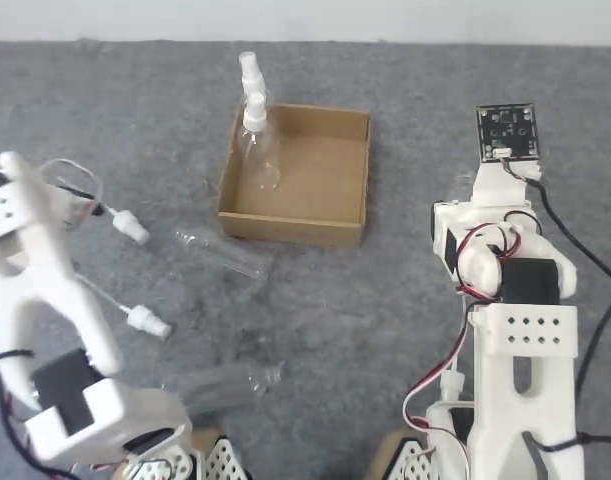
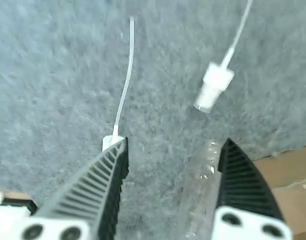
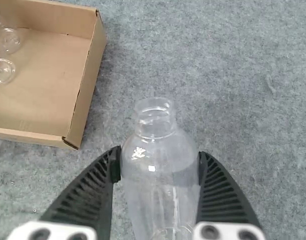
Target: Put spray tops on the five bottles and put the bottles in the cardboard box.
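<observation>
Closest to the arm bases, a bare bottle (image 1: 225, 385) lies on the grey tabletop (image 1: 385, 300), well short of the cardboard box (image 1: 345, 175). Its long axis runs roughly parallel to the box's near wall, and the neck seems to point right.

The right end effector (image 3: 158, 154) is clamped on a topless bottle (image 3: 155, 120) off the box's right side. This bottle's long axis runs along the fingers with the open neck pointing away from the wrist, probably so that a top can be fed in.

The left end effector (image 2: 176, 143) hangs with its jaws spread to the box's left, above one spray top (image 2: 212, 89) and a second spray top (image 2: 111, 143), whose tubes trail away. It is likely lining up a pick.

A third bottle (image 1: 220, 250) lies slantwise just before the box's near-left corner. Farthest away, two capped bottles (image 1: 257, 150) stand upright in the box's far-left corner, spray heads up.
</observation>
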Tool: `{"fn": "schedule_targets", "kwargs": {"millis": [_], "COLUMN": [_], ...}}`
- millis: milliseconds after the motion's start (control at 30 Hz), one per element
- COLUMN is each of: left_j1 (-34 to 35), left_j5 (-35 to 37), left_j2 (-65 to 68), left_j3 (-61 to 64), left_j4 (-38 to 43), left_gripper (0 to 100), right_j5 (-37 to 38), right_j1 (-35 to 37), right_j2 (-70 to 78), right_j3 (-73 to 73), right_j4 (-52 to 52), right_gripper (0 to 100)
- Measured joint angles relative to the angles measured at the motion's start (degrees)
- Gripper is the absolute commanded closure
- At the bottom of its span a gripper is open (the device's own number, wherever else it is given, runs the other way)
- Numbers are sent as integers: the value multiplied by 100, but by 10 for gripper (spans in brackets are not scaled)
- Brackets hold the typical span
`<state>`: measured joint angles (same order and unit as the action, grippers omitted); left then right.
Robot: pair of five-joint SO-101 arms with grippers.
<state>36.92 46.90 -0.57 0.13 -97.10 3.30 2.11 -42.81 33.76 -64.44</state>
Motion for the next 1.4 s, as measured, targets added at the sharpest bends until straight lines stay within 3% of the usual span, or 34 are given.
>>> {"fn": "schedule_targets", "kwargs": {"millis": [400,833,1133,1400], "left_j1": [738,1547,2198,2251], "left_j5": [-2180,-5881,-8211,-9275], "left_j2": [0,0,0,0], "left_j3": [-651,-571,905,1653], "left_j4": [-149,-62,1644,2804], "left_gripper": [849,892,892,891], "right_j5": [0,0,0,0], "right_j1": [0,0,0,0], "right_j2": [0,0,0,0], "right_j3": [0,0,0,0], "right_j4": [0,0,0,70], "right_gripper": [907,908,908,908]}}
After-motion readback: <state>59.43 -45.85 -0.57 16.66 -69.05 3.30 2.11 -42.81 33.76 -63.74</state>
